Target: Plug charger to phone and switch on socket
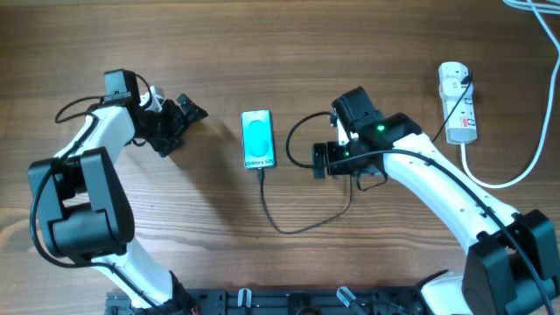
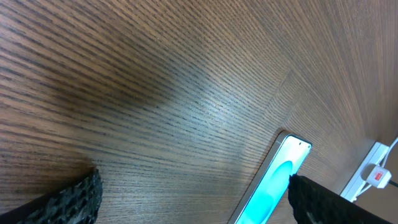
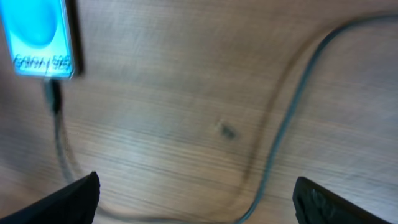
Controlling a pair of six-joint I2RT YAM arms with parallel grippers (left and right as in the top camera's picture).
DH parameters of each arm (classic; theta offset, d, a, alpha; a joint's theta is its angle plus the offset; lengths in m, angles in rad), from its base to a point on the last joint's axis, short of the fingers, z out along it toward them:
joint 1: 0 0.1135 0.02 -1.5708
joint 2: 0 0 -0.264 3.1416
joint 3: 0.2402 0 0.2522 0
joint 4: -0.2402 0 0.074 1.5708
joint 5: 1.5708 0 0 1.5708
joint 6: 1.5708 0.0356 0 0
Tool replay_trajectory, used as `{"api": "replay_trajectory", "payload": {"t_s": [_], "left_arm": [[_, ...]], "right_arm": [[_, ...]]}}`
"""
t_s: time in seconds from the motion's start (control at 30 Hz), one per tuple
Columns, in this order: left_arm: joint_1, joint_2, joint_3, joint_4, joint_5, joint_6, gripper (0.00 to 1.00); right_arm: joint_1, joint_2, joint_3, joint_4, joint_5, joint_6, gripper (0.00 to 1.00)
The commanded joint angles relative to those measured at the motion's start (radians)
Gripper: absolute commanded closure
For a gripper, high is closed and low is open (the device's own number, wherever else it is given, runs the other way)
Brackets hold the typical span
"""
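The phone point(image 1: 257, 140) lies flat mid-table, its teal screen lit. The thin black charger cable point(image 1: 282, 229) has its tip at the phone's lower end, seemingly plugged in, then loops down and right and back up under my right arm. The white socket strip point(image 1: 458, 103) lies at the far right with a white plug in it. My left gripper point(image 1: 182, 127) is open and empty left of the phone, which shows in its view point(image 2: 273, 186). My right gripper point(image 1: 317, 160) is open and empty right of the phone, above the cable point(image 3: 292, 106). The right wrist view shows the phone point(image 3: 38, 37).
A thick white lead point(image 1: 525, 171) runs from the socket strip along the right edge. The strip also shows at the right edge of the left wrist view point(image 2: 373, 175). The table point(image 1: 219, 52) is bare wood around the phone.
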Motion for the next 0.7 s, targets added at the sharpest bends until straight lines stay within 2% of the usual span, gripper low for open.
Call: {"api": "replay_trajectory", "payload": {"t_s": [0.0, 0.27, 0.67], "left_arm": [[-0.005, 0.004, -0.003, 0.0, -0.037, -0.006, 0.0], [-0.005, 0.004, -0.003, 0.0, -0.036, -0.006, 0.0], [-0.005, 0.004, -0.003, 0.0, -0.036, -0.006, 0.0]], "right_arm": [[-0.001, -0.021, -0.009, 0.048, 0.151, 0.016, 0.0], [0.0, -0.021, -0.009, 0.151, 0.15, 0.019, 0.0], [0.0, -0.021, -0.009, 0.171, 0.15, 0.019, 0.0]]}}
